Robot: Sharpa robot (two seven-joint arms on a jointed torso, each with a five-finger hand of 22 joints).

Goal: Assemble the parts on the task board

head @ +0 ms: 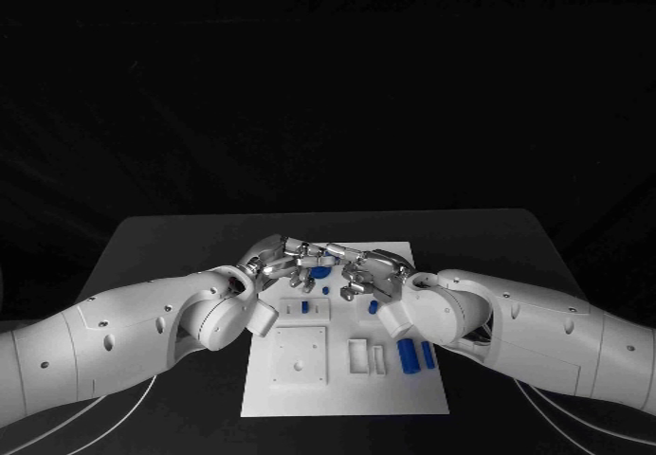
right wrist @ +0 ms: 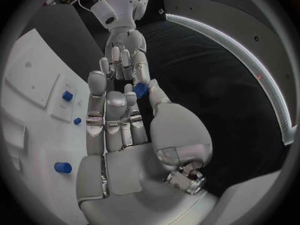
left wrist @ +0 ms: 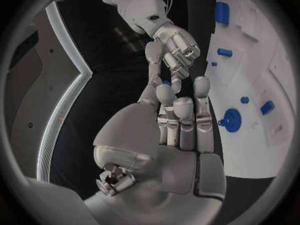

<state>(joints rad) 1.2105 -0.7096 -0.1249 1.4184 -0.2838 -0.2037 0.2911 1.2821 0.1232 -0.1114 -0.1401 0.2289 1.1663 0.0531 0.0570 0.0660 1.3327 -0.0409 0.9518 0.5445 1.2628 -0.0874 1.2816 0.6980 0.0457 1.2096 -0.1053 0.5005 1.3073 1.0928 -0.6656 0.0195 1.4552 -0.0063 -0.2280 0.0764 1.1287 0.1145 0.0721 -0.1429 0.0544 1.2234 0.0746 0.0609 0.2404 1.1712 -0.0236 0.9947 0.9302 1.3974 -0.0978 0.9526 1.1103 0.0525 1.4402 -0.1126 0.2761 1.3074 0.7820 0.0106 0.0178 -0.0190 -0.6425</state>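
A small blue part (right wrist: 140, 89) sits between the fingertips of the two hands, above the far end of the white task board (head: 342, 398). The right hand (head: 372, 273) pinches it between thumb and a finger, and the left hand (head: 278, 261) meets it from the other side with its fingertips touching the same piece; whether the left hand truly grips it I cannot tell.

The board lies in the middle of the black worktop (head: 164, 237). On it, under and between the hands, lies a round blue part (head: 321, 272), with a smaller blue piece (head: 373, 306) near the right wrist. Nearer, on the board's right side, two blue cylinders (head: 417, 355) lie side by side, beside white blocks (head: 367, 356) and a square white plate (head: 299, 355).
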